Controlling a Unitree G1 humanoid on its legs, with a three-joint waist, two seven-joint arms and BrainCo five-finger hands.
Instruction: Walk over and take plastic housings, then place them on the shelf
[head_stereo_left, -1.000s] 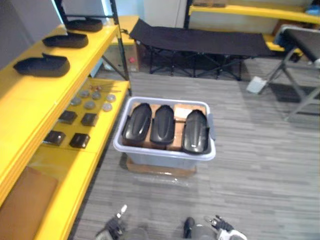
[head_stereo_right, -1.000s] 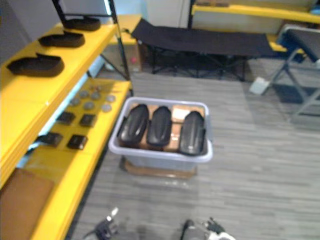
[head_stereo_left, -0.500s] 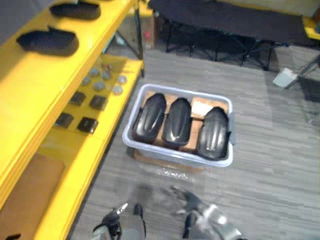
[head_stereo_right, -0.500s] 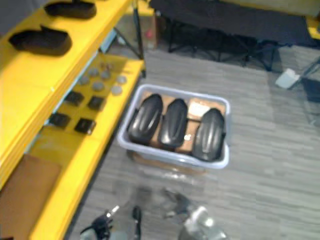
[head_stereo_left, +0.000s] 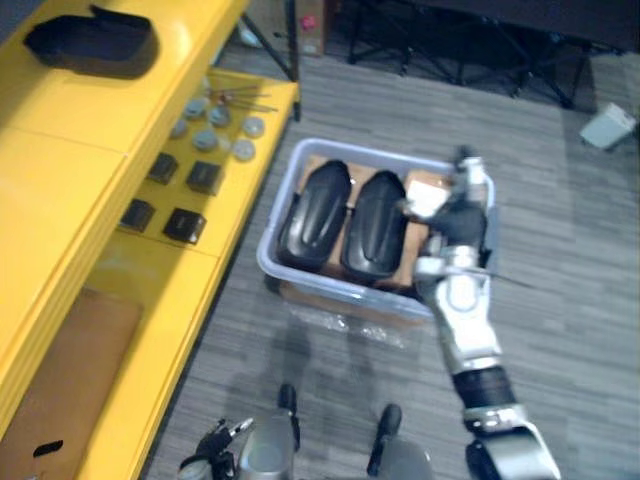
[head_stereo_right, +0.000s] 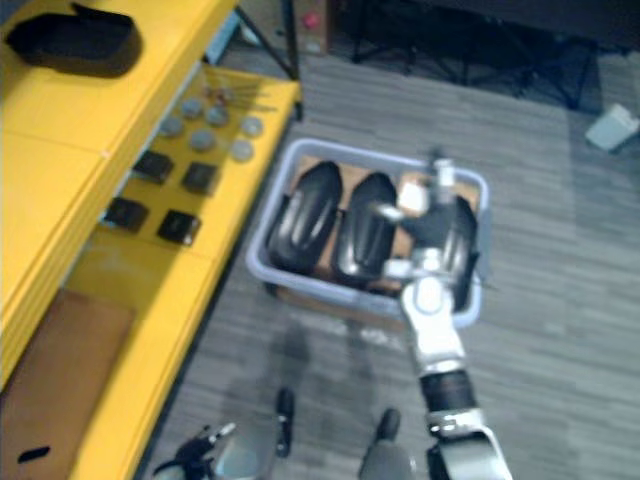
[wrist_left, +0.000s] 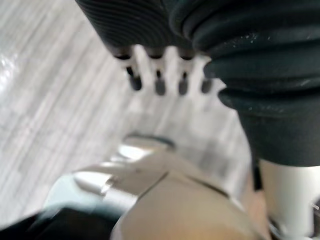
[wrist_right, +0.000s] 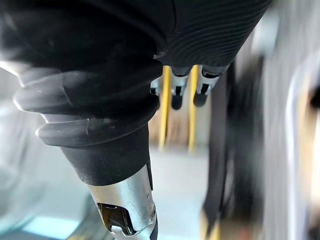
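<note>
A pale grey bin (head_stereo_left: 330, 288) stands on the floor beside the yellow shelf (head_stereo_left: 70, 190). Two black plastic housings (head_stereo_left: 313, 212) (head_stereo_left: 376, 222) lie side by side in it. My right hand (head_stereo_left: 455, 215) reaches over the bin's right part, above a third housing that it mostly hides; its fingers (wrist_right: 175, 100) look straight and hold nothing. Another black housing (head_stereo_left: 92, 45) rests on the shelf's top board. My left hand (wrist_left: 160, 82) hangs low over the floor with its fingers straight.
On the lower shelf board lie small black boxes (head_stereo_left: 185, 223), grey discs (head_stereo_left: 215, 135) and a brown cardboard box. The legs of a black folding cot (head_stereo_left: 470, 55) stand behind the bin. A white object (head_stereo_left: 608, 125) lies on the floor at the far right.
The camera has moved closer and tipped down. My right arm has risen from the bottom edge to over the bin's right side. The housings have not moved.
</note>
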